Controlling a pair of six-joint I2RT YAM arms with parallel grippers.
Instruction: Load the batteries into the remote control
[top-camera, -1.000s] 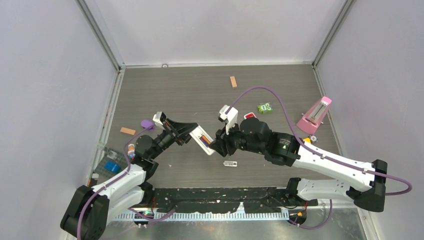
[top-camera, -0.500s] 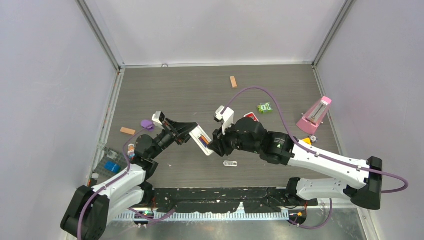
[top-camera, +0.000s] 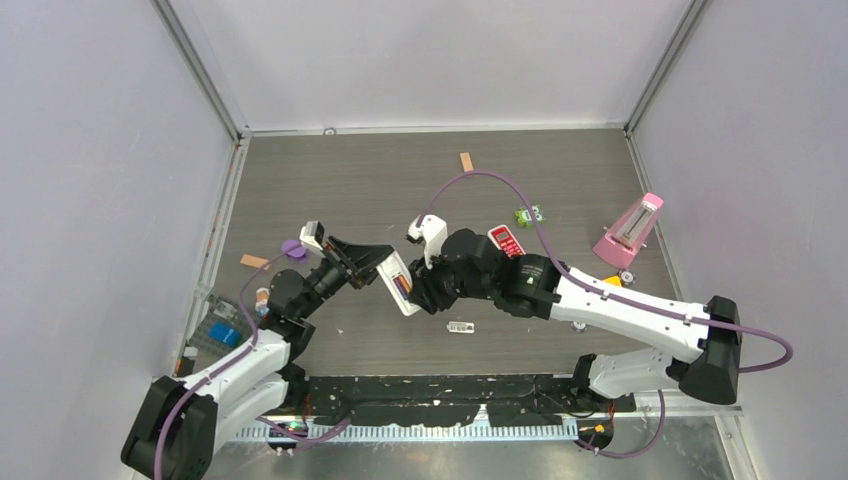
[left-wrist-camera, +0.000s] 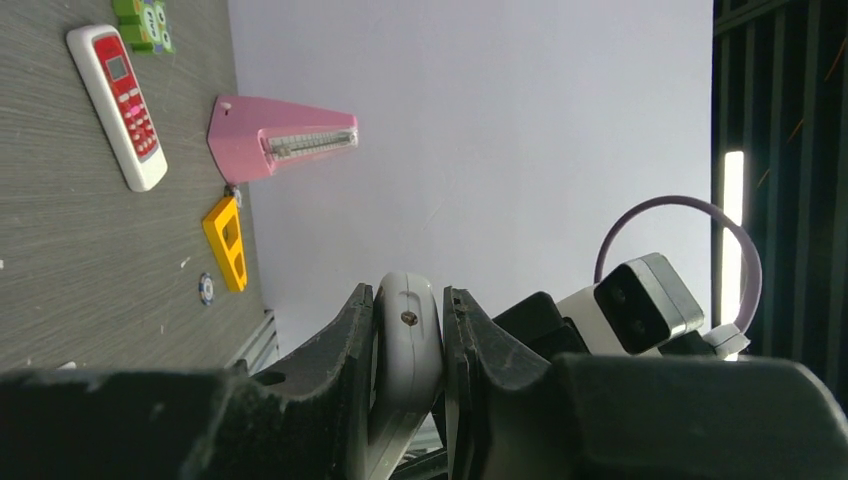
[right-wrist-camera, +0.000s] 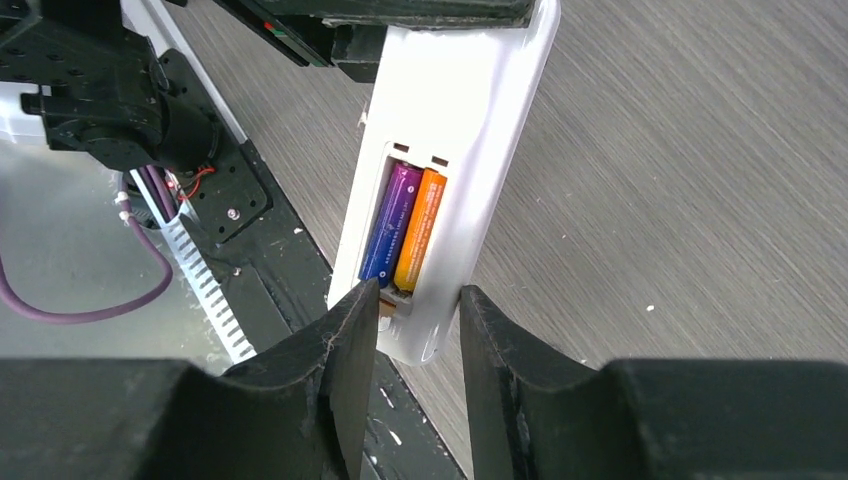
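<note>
The right wrist has slid left, baring more of the red remote (top-camera: 506, 241).

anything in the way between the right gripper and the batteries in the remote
Nothing visible is. The batteries lie uncovered, side by side in the open compartment of the remote control. The right gripper is open at the remote control's free end, just past the cells. The left gripper clamps the other end.
</note>
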